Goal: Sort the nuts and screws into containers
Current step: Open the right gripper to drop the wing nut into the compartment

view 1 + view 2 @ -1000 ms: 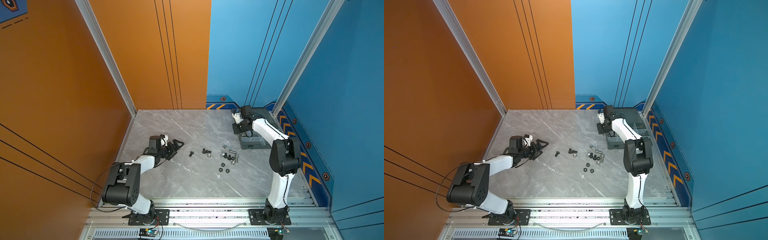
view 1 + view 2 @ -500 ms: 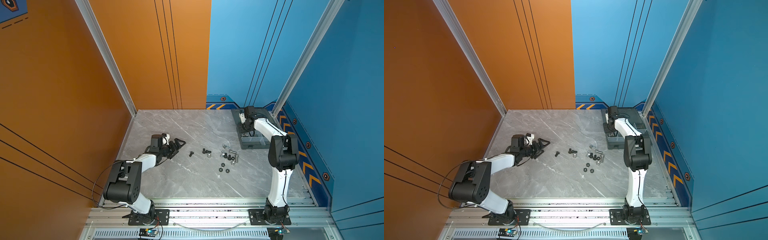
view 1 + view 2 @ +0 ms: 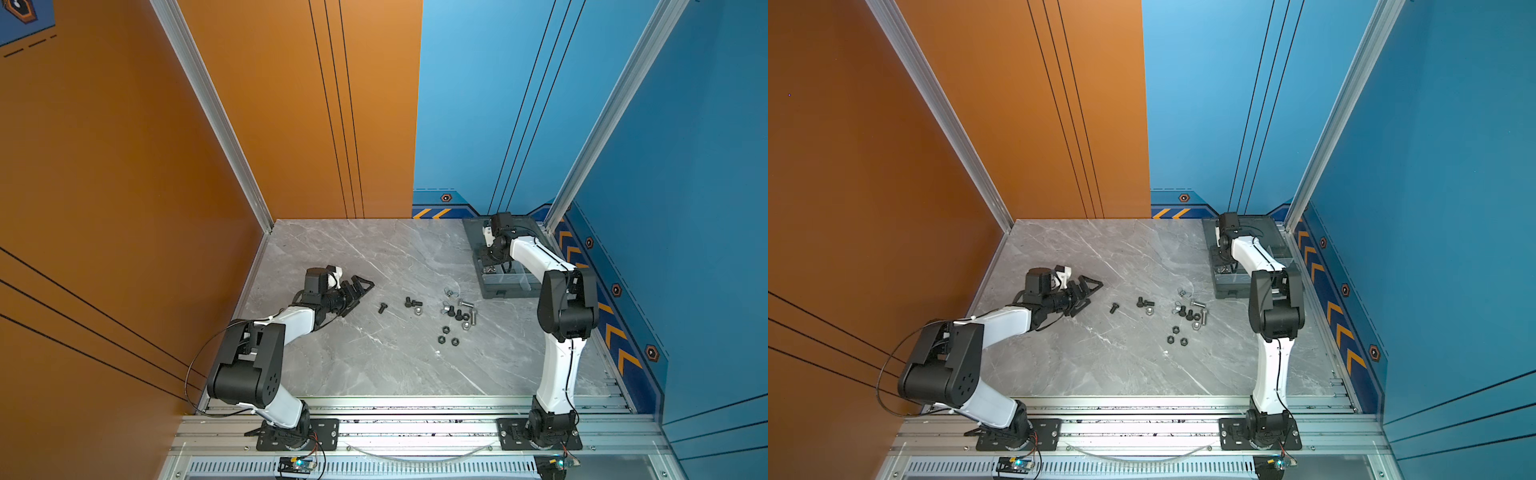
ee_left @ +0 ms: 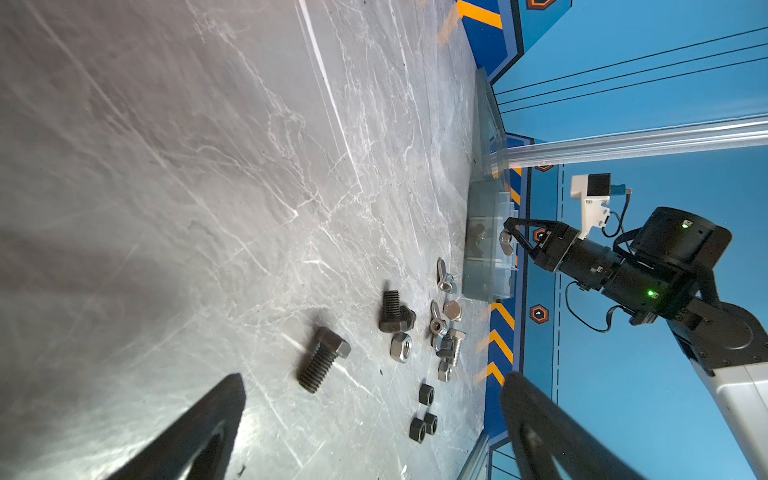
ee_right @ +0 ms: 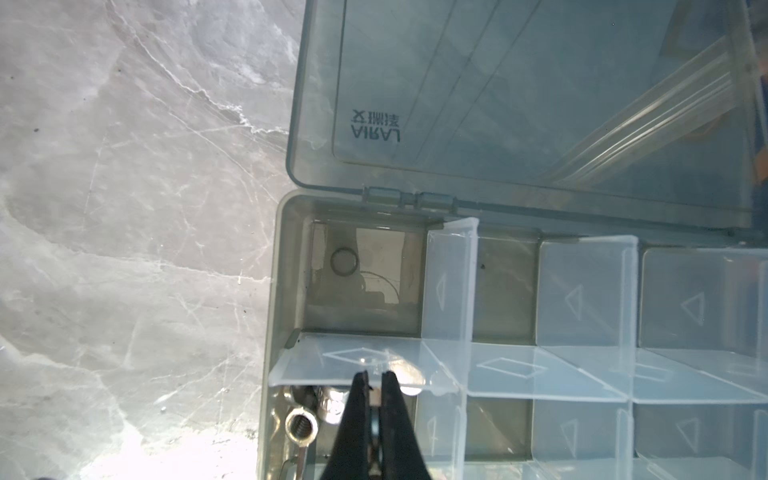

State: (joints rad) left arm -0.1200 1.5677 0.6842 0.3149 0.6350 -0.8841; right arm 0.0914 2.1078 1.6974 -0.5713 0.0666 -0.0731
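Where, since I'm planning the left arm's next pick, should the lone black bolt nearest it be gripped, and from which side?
Probably across the threaded shank of the black bolt, coming straight down from above: it lies flat on the table, nothing touching it, and its hex head would stop slipping.

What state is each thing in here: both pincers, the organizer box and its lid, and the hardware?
Left pincer, open and empty.
Right pincer, shut on a silver wing nut, above the organizer box.
Organizer box, lid open, swung back.
Silver pieces, lying in the middle left-hand compartment beneath the right pincer.
Loose screws and nuts, lying unsorted on the table.
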